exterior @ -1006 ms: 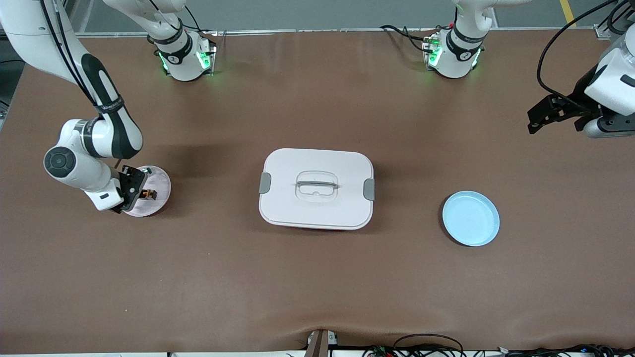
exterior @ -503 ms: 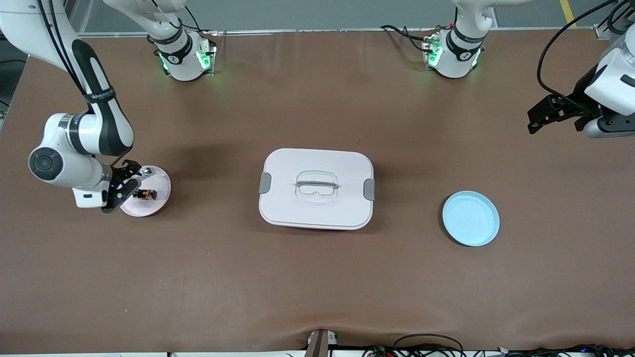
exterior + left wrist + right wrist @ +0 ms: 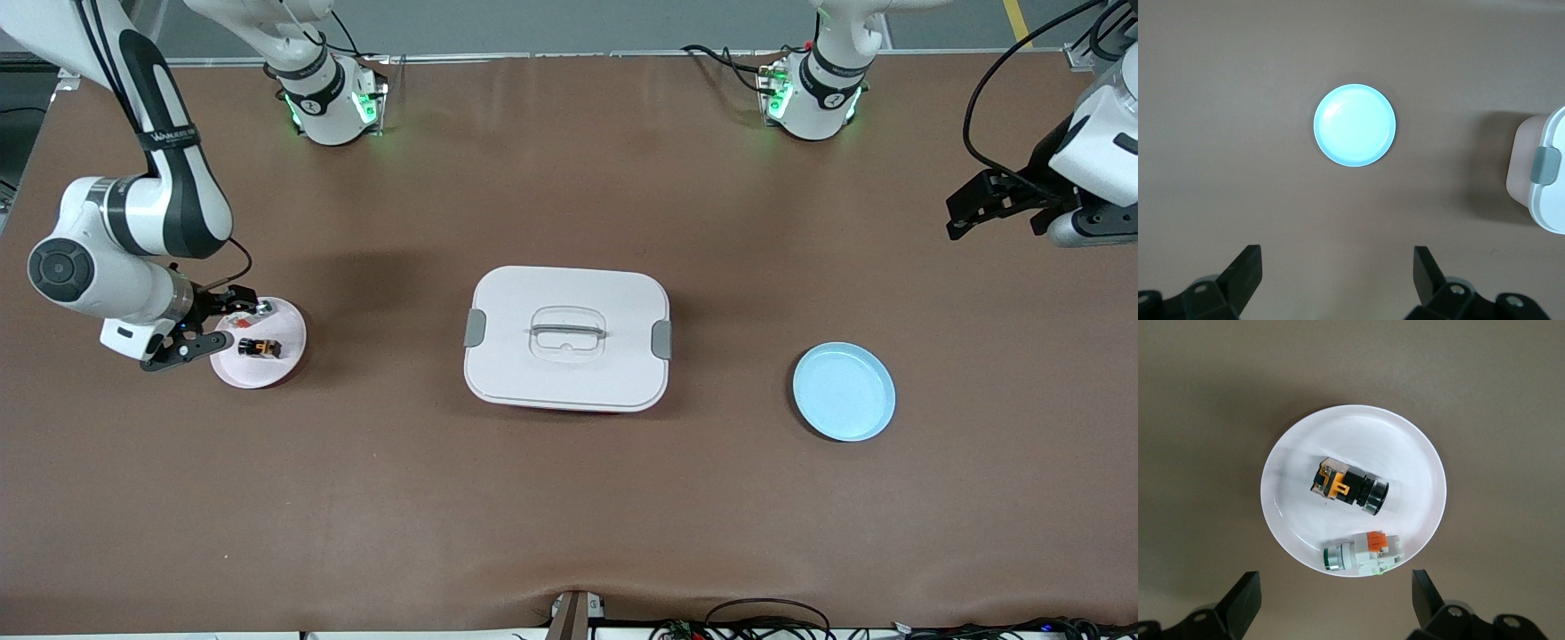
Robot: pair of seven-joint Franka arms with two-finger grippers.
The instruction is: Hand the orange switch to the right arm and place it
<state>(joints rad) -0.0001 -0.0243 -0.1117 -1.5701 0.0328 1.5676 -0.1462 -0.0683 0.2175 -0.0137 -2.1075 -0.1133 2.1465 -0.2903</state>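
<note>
Orange switch (image 3: 259,347): small black block with an orange band, lying on its side in the white plate (image 3: 286,360) toward the right arm's end of the table; nothing grips it. In the right wrist view the switch (image 3: 1348,487) sits near the middle of the plate (image 3: 1418,463).

Silver-and-red piece (image 3: 1361,555): in the same plate, near its rim, apart from the switch.

Right gripper (image 3: 207,320): fingers spread apart, holding nothing, up in the air at the plate's edge. Its fingertips (image 3: 1245,597) show wide apart in the right wrist view.

Left gripper (image 3: 965,209): fingers spread apart, holding nothing, waiting over the table at the left arm's end. Its fingertips (image 3: 1248,267) frame the blue plate in the left wrist view.

Blue plate (image 3: 845,392): bare, on the table toward the left arm's end; also seen from the left wrist (image 3: 1355,125).

White lidded box (image 3: 567,338): middle of the table, between the two plates, grey clips at each end, handle in the lid.
</note>
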